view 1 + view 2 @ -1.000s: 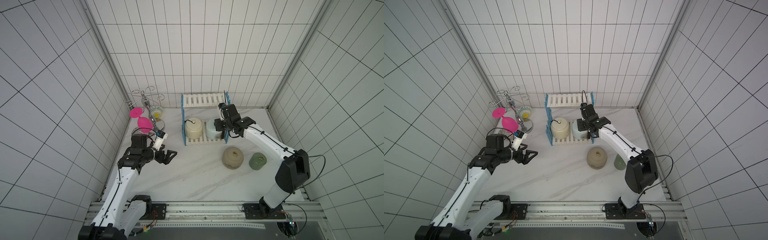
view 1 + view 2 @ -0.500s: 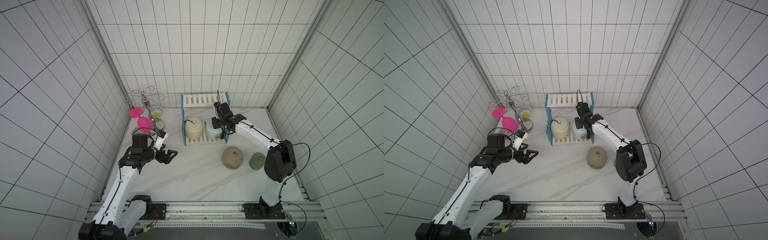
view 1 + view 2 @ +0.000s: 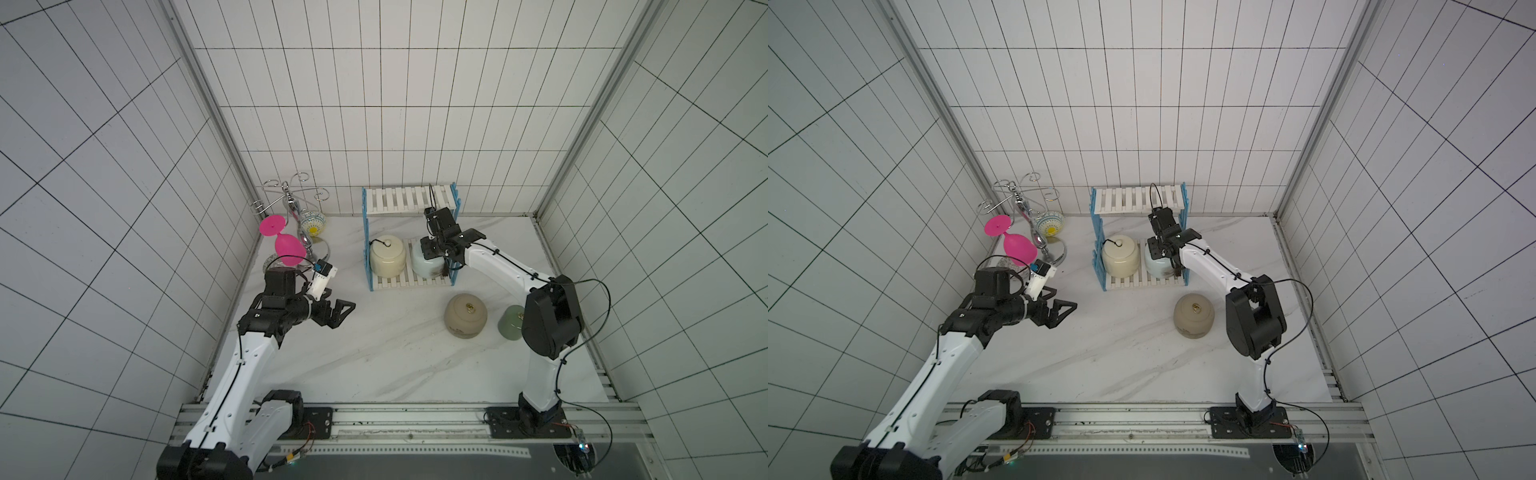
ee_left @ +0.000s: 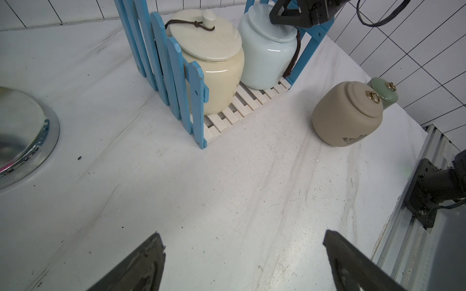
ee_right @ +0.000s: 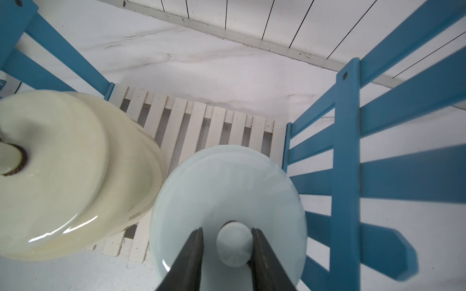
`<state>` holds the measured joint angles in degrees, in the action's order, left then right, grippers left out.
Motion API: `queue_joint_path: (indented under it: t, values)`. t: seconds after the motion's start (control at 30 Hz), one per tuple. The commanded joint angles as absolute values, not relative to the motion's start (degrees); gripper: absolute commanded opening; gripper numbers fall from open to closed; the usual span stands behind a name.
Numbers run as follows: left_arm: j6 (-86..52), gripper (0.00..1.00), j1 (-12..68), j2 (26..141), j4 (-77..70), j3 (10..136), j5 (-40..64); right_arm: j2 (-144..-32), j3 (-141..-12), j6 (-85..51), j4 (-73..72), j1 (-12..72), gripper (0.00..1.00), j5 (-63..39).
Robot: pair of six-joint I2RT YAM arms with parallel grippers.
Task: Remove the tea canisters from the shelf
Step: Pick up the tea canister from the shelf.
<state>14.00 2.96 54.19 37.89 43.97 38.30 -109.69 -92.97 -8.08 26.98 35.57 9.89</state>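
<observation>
The right tool (image 5: 227,230) has shifted inward from the side frame and narrowed. The left tool (image 3: 338,316) hangs spread, empty, over open tabletop (image 3: 395,357). The tan jar (image 3: 465,322) and green jar (image 3: 511,326) stand toward the right edge. On the lower tier of the shelf (image 3: 409,199) by the far edge, the right tool straddles the knob (image 5: 234,247) of the pale blue jar (image 5: 201,189), not yet clamped.

The left arm (image 3: 249,365) and the right arm (image 3: 498,266) share one build: glossy white link shells between matte black joint housings, with a thin black cable (image 3: 240,357) clipped along the white. The left gripper (image 3: 343,316) is black, its fingers open triangular frames; a small white camera block with a blue top (image 3: 321,282) is mounted behind it. The right gripper (image 5: 227,233) shows dark, flat, tapering blades. Black base plates (image 3: 498,422) sit on a ribbed silver rail (image 3: 415,424), with thin red wires (image 3: 309,431) at the left base.
</observation>
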Motion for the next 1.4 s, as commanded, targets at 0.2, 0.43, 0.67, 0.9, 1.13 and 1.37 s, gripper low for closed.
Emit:
queue_joint_path:
  t: [0.2, 0.43, 0.67, 0.9, 1.13, 1.37]
  values:
    - [14.5, 0.99, 3.1, 54.1, 36.4, 43.7, 38.2, -110.9, -92.6, -7.7, 21.3, 34.7, 0.36, 8.9]
    - [14.4, 0.99, 3.1, 53.9, 36.4, 43.6, 38.3, -109.8, -89.7, -6.7, 16.2, 34.7, 0.19, 8.8]
    - [14.4, 0.99, 3.2, 53.8, 36.4, 43.5, 38.4, -106.6, -88.6, -6.5, 15.5, 35.1, 0.00, 8.6]
    - [14.3, 0.99, 3.3, 53.5, 36.2, 43.4, 38.6, -100.2, -88.6, -6.9, 19.3, 37.6, 0.00, 9.3]
    - [14.1, 0.99, 3.4, 53.4, 36.3, 43.5, 38.9, -93.7, -85.6, -9.4, 22.9, 40.4, 0.00, 9.0]
    - [14.1, 0.99, 3.6, 53.6, 36.3, 43.6, 38.9, -87.1, -79.9, -11.7, 23.6, 44.4, 0.00, 8.8]
